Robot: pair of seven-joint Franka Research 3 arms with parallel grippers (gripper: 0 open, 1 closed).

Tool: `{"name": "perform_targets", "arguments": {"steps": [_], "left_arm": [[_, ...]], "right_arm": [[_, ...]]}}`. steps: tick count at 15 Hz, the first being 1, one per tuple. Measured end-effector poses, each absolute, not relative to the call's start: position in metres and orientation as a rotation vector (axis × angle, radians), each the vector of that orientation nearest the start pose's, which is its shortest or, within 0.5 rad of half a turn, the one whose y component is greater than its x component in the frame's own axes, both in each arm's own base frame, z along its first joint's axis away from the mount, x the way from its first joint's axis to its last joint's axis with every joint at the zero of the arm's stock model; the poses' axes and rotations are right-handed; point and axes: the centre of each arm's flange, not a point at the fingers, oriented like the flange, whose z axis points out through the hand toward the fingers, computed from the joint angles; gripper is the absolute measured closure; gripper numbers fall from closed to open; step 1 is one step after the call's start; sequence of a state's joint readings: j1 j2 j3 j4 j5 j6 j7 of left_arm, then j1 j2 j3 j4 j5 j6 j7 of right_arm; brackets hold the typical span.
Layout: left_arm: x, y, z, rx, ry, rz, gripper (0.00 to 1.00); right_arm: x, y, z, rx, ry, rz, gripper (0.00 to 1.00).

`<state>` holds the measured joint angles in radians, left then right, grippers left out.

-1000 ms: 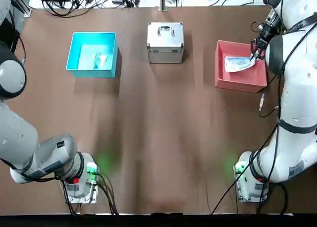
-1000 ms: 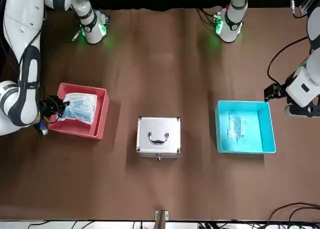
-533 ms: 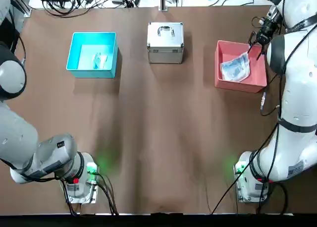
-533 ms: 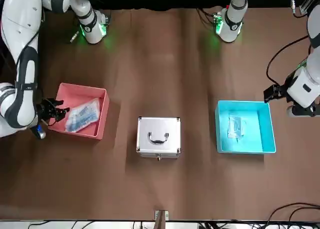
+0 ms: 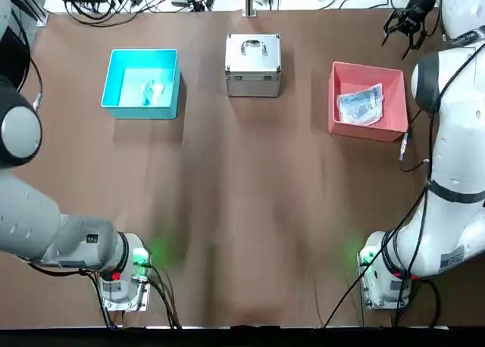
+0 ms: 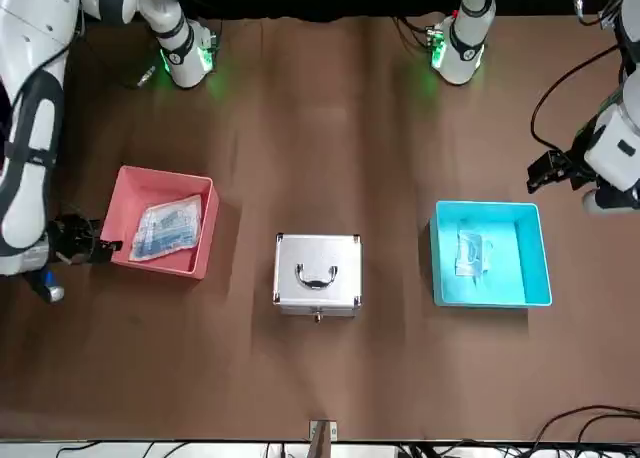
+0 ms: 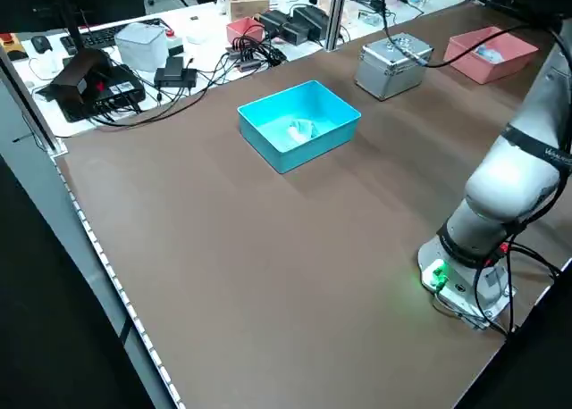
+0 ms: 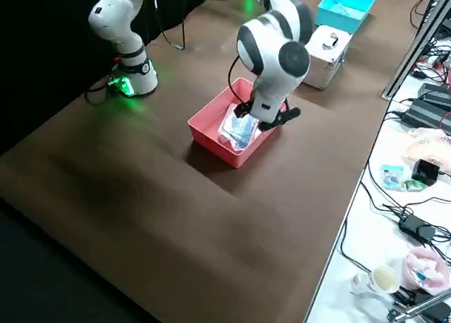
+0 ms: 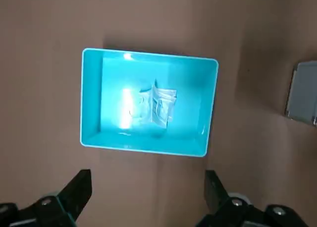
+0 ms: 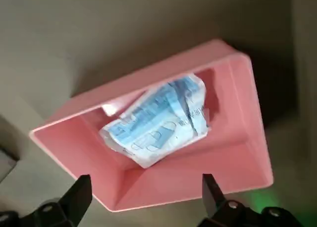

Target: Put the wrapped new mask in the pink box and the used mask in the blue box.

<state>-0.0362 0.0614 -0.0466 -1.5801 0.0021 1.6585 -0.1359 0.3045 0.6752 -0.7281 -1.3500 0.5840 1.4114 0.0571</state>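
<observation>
The wrapped new mask (image 5: 361,104) lies flat inside the pink box (image 5: 334,97), free of any grip. My right gripper (image 5: 409,21) hangs open beyond the box's far right corner, above the table; its wrist view looks down on the packet (image 10: 158,120) between spread fingers (image 10: 83,183). The used mask (image 5: 151,92), a small bunched pale blue piece, rests in the blue box (image 5: 144,53). My left gripper (image 6: 552,168) hovers open beside that box, and its wrist view shows the mask (image 9: 153,105) well below the empty fingers.
A silver metal case (image 5: 253,64) with a handle stands between the two boxes at the far side. Cables and devices lie on the white bench (image 7: 179,43) past the table's far edge. Both arm bases (image 5: 125,275) sit at the near edge.
My right gripper opened and let go of the packet, which settled flat in the pink box, then drew up and away past the box. The left gripper drifted slightly back.
</observation>
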Motion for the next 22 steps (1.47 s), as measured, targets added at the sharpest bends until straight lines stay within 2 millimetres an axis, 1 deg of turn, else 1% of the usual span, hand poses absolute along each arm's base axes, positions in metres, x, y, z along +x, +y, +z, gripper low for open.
{"name": "perform_targets", "arguments": {"steps": [2,4,5,7,8,10,12,15,16,18,20,22], "left_arm": [[0.57,-0.048,0.584,-3.143,-0.078,-0.044,0.0],[0.571,-0.057,0.578,-3.144,-0.053,-0.041,0.0],[0.572,-0.061,0.577,-3.145,-0.044,-0.043,0.0],[0.573,-0.062,0.579,-3.146,-0.042,-0.06,0.0],[0.574,-0.06,0.583,-3.147,-0.047,-0.076,0.0],[0.576,-0.057,0.594,-3.148,-0.056,-0.116,0.0],[0.577,-0.054,0.601,-3.148,-0.066,-0.126,0.0],[0.577,-0.051,0.603,-3.147,-0.073,-0.114,0.0],[0.577,-0.051,0.602,-3.147,-0.073,-0.111,0.0],[0.577,-0.051,0.602,-3.147,-0.073,-0.111,0.0],[0.578,-0.051,0.602,-3.147,-0.074,-0.11,0.0],[0.578,-0.051,0.602,-3.147,-0.074,-0.109,0.0]], "right_arm": [[0.662,-0.111,0.403,-2.816,0.612,0.506,0.02],[0.664,-0.112,0.447,-2.852,0.5,0.391,0.01],[0.662,-0.112,0.47,-2.858,0.448,0.334,0.01],[0.652,-0.116,0.516,-2.862,0.375,0.233,0.01],[0.645,-0.119,0.535,-2.873,0.356,0.197,0.01],[0.631,-0.121,0.564,-2.923,0.322,0.168,0.01],[0.623,-0.113,0.581,-2.954,0.28,0.153,0.01],[0.616,-0.094,0.594,-2.981,0.179,0.159,0.01],[0.613,-0.074,0.598,-3.018,0.159,0.179,0.01],[0.61,-0.054,0.603,-3.042,0.134,0.165,0.01],[0.601,-0.05,0.608,-3.042,0.142,0.075,0.01],[0.584,-0.053,0.608,-3.036,0.158,0.0,0.01]]}}
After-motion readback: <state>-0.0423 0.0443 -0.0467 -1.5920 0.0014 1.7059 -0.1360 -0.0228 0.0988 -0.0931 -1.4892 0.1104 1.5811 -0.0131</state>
